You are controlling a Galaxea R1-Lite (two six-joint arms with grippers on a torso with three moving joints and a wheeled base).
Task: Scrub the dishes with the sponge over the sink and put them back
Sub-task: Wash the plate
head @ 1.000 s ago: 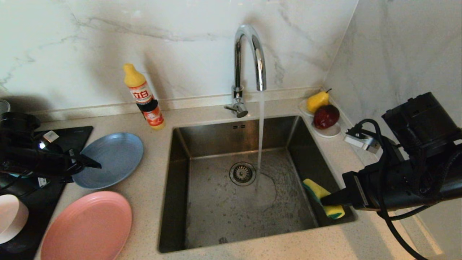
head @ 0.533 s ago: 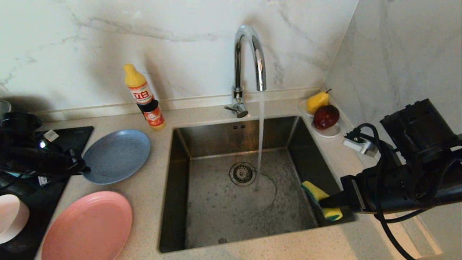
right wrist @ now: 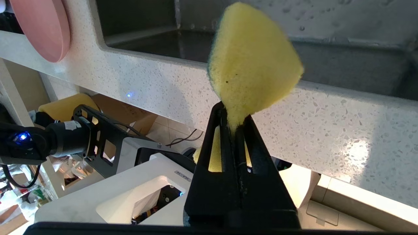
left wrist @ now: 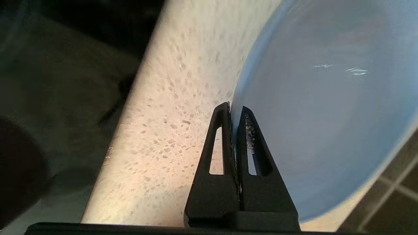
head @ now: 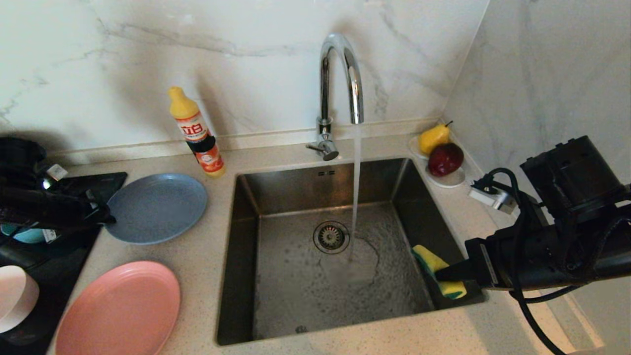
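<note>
The grey-blue plate (head: 157, 207) sits on the counter left of the sink (head: 296, 190). My left gripper (head: 106, 217) is shut on its left rim, and the left wrist view shows the gripper (left wrist: 235, 109) pinching the edge of the plate (left wrist: 326, 114). The pink plate (head: 118, 310) lies nearer the counter's front. A pale pink bowl (head: 15, 296) and a teal bowl (head: 24, 235), mostly hidden by the arm, sit on the far left. My right gripper (head: 438, 273) is shut on the yellow-green sponge (head: 431, 261) over the sink's right side; the right wrist view shows the gripper (right wrist: 233, 117) squeezing the sponge (right wrist: 254, 62).
Water runs from the chrome faucet (head: 340, 74) onto the basin floor by the drain (head: 331, 236). A detergent bottle (head: 197, 133) stands behind the plates. A white dish (head: 451, 181) with a pear and an apple sits back right. A black cooktop (head: 74, 256) lies at left.
My left gripper has closed on the grey-blue plate's left rim, and the plate has shifted slightly back and to the right. The right gripper with the sponge has hardly moved.
</note>
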